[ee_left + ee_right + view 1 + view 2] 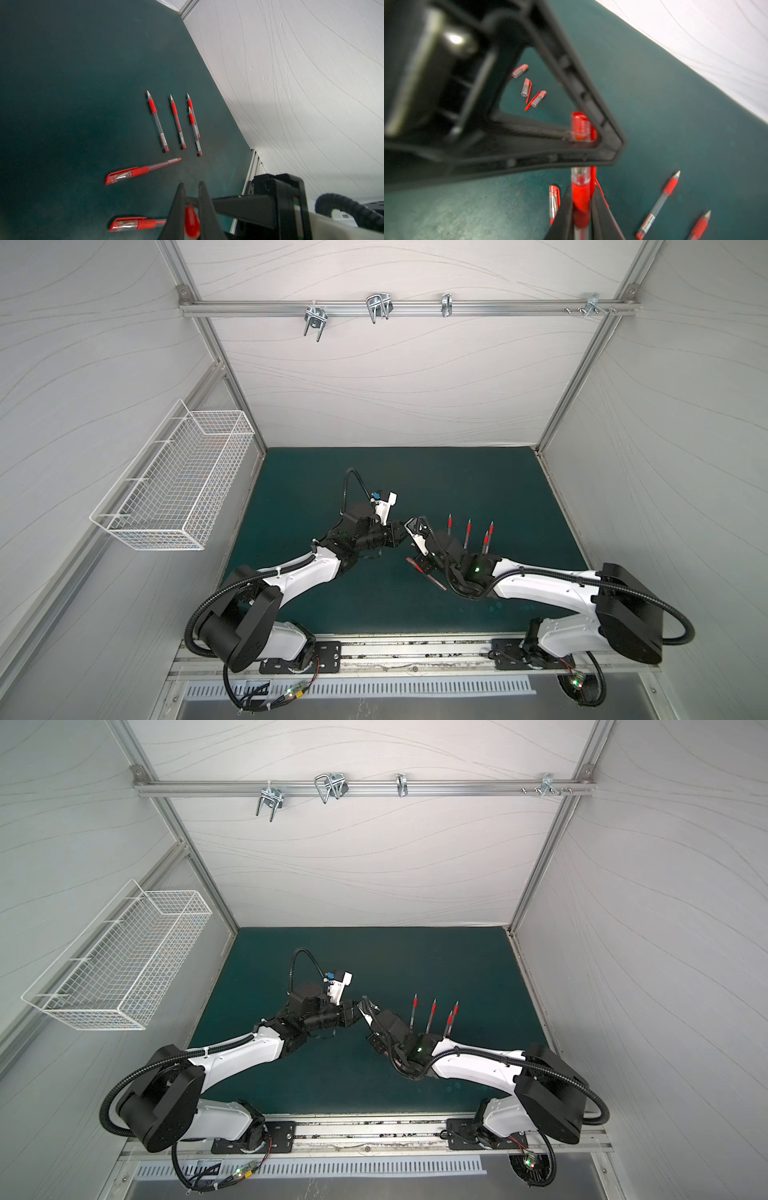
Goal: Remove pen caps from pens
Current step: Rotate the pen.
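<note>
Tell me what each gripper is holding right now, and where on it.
Right gripper clamps a pen on its red grip band. Left gripper pinches that pen's cap near its closed end.

Four uncapped pens (157,121), three capped pens (143,170) and three loose pen caps (520,71) can be counted in view, plus one white wire basket (166,506).

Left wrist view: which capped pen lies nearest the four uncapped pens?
The slanted capped pen, fully visible; the other capped pen runs behind the left pincer.
</note>
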`<state>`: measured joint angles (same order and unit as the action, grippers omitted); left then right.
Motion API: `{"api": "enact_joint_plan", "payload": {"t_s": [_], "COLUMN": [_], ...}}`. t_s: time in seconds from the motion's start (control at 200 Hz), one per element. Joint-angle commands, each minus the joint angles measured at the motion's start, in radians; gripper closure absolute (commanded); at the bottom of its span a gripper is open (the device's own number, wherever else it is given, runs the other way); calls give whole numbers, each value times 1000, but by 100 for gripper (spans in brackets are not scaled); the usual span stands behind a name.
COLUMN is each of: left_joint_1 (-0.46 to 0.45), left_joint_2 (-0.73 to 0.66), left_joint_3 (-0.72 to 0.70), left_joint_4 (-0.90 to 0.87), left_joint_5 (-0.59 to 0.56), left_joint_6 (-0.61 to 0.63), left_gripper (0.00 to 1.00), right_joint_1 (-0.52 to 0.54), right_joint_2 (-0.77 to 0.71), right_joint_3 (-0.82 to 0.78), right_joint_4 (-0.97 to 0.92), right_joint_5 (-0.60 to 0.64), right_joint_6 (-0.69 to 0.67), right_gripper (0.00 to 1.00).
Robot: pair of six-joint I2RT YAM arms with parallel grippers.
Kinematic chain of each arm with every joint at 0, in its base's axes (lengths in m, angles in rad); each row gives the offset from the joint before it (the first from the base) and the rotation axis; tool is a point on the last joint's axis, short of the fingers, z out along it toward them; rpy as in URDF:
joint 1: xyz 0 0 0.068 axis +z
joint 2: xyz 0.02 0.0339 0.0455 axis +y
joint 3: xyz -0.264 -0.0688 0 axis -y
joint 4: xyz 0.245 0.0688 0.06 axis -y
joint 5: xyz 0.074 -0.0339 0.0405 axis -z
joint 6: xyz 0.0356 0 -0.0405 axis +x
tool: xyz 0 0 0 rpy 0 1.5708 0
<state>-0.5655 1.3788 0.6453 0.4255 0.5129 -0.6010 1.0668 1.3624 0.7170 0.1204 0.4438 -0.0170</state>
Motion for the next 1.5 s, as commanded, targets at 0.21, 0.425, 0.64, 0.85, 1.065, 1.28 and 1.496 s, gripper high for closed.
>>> {"api": "enact_joint_plan", "payload": {"t_s": [0.21, 0.425, 0.64, 0.85, 1.065, 1.28, 1.496], "left_joint_1": [-2, 0, 3, 4, 4, 3, 3], "left_joint_2": [-12, -30, -40, -18, 3, 17, 43], "left_joint_3": [47, 33, 13, 16, 23, 30, 34], "left_joint_4": [47, 94, 155, 165, 174, 169, 192], "left_joint_5": [20, 68, 103, 117, 130, 131, 152], "left_joint_6": [9, 15, 1, -6, -16, -19, -31], "left_gripper": [74, 54, 49, 51, 59, 64, 69], "right_joint_1": [-164, -437, -559, -564, -559, -552, -536], "right_joint_2": [-93, -111, -58, 9, 46, 80, 93], "right_joint_3": [-53, -146, -181, -169, -156, -153, -143], "right_joint_4": [25, 199, 369, 444, 473, 526, 523], "right_joint_5": [-426, -951, -1199, -1310, -1358, -1402, -1412], "right_joint_6": [55, 233, 376, 426, 443, 472, 467], "right_gripper": [100, 100, 100, 100, 100, 100, 100]}}
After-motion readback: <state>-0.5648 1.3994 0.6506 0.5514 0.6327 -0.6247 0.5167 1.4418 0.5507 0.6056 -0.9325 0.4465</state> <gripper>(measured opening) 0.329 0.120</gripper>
